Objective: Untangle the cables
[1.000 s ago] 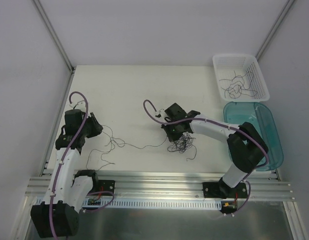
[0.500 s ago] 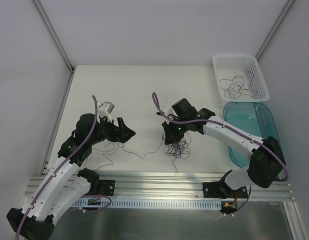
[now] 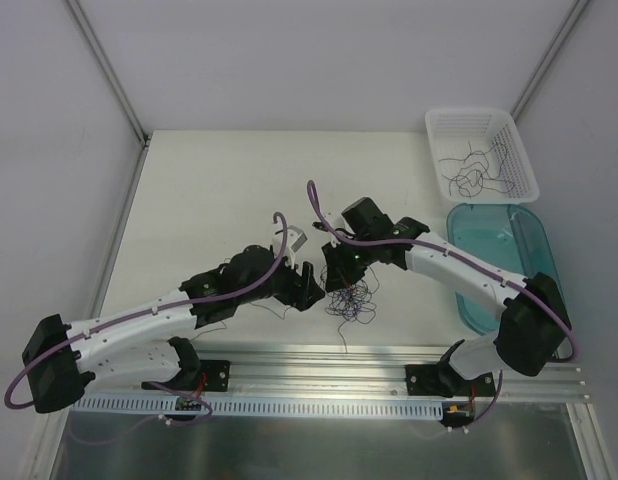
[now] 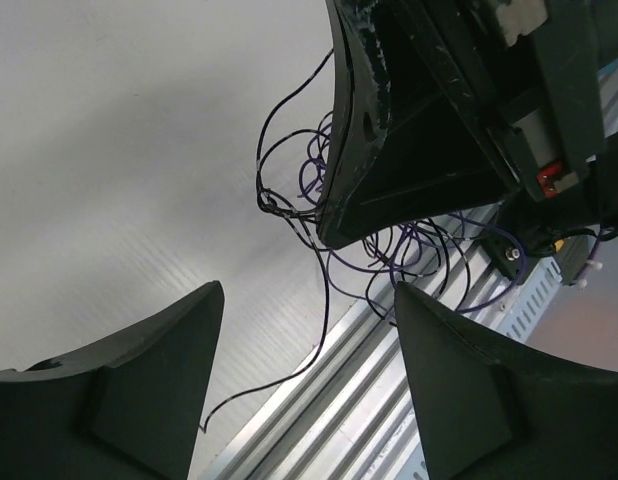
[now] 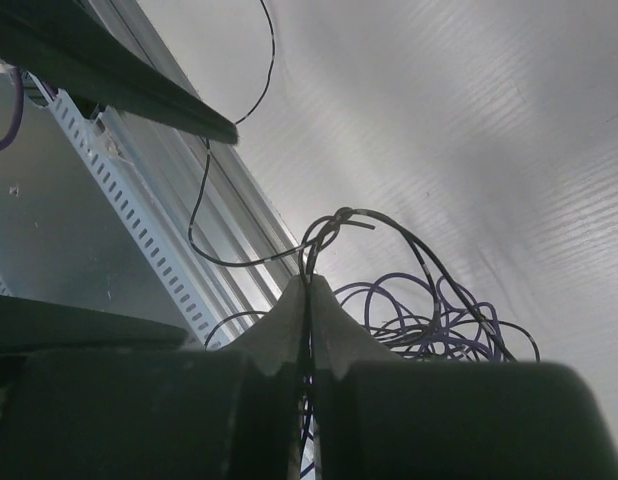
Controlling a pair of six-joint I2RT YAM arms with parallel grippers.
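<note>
1. The right gripper (image 5: 309, 288) is pinched tight on a few strands of the cables (image 3: 352, 300); the curly wad hangs in the air right under its tips, near the front edge, in the middle.
2. The left gripper (image 4: 304, 300) is spread wide with nothing in it; it sits just beside the wad, on its left.
3. One thin strand trails down toward the metal rail (image 3: 319, 355).
4. More of the cables lie in the white basket (image 3: 469, 113) at the far right; a blue tub (image 3: 494, 208) sits just in front of it.
</note>
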